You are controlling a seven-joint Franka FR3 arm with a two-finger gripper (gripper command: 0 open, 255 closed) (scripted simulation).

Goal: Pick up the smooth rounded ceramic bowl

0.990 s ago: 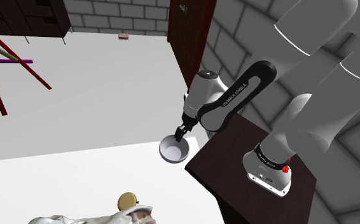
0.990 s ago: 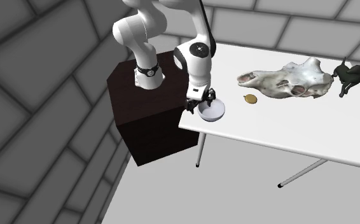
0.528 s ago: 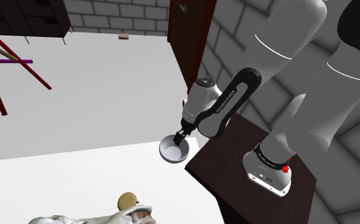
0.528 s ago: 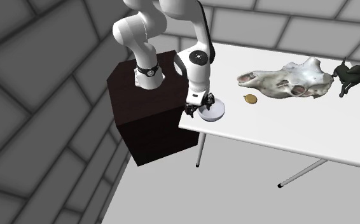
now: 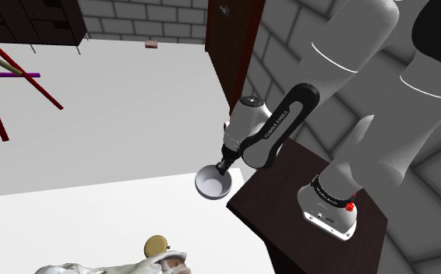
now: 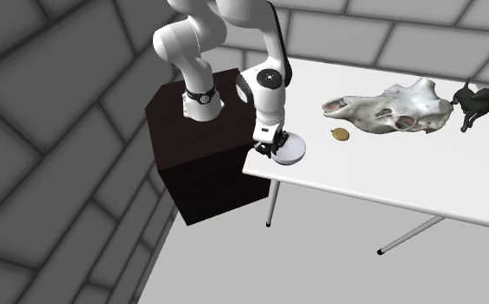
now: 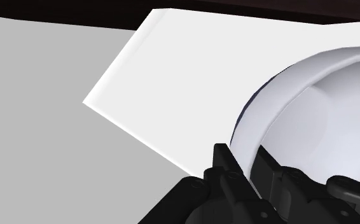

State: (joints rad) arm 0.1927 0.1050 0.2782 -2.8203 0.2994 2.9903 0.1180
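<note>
A white, smooth round bowl (image 5: 212, 185) (image 6: 292, 153) sits at the corner of the white table (image 5: 71, 226) (image 6: 390, 177), right beside the dark stand (image 5: 285, 194). My black gripper (image 5: 224, 166) (image 6: 267, 148) comes down on the bowl's rim on the stand side. In the wrist view the gripper (image 7: 243, 163) is shut on the rim of the bowl (image 7: 312, 121), one finger outside the wall and one inside. The bowl rests on the table (image 7: 172, 70), close to its corner edge.
An animal skull (image 6: 390, 108) (image 5: 118, 266) and a small golden round thing (image 6: 341, 134) (image 5: 156, 246) lie farther along the table. A dark figurine (image 6: 474, 104) stands at the far end. Red rods (image 5: 24, 74) and a dark door (image 5: 234, 47) lie beyond.
The hand came down onto the bowl's rim, then the fingers went from open to shut on it. The bowl has stayed in place on the table.
</note>
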